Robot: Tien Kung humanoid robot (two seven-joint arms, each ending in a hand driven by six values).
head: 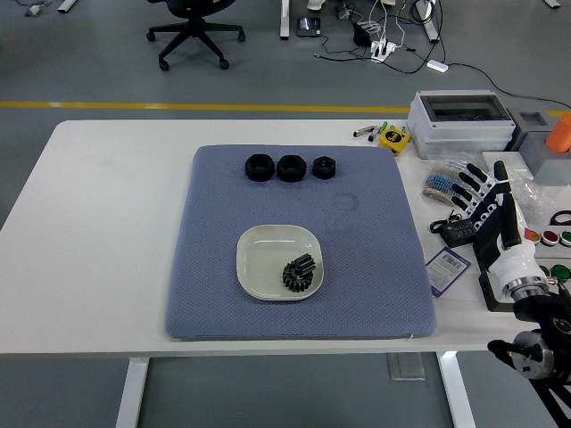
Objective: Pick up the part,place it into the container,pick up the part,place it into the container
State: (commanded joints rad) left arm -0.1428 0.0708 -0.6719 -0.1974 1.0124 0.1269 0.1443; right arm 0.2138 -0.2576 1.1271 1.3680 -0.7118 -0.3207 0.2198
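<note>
A white square dish (pixel 268 252) sits on the blue mat (pixel 214 285), and a black gear (pixel 302 274) lies in its lower right corner. Three black nut-like parts rest in a row near the mat's far edge: left (pixel 259 167), middle (pixel 291 168), right (pixel 324 167). My right hand (pixel 486 198) hovers over the table at the right, off the mat, fingers spread and holding nothing. The left arm is out of view.
To the right of the mat lie a grey box (pixel 461 122), a yellow tape measure (pixel 393 138), markers (pixel 368 132), a barcode card (pixel 446 266) and a black device (pixel 457 232). An office chair (pixel 194 31) stands on the floor beyond the table.
</note>
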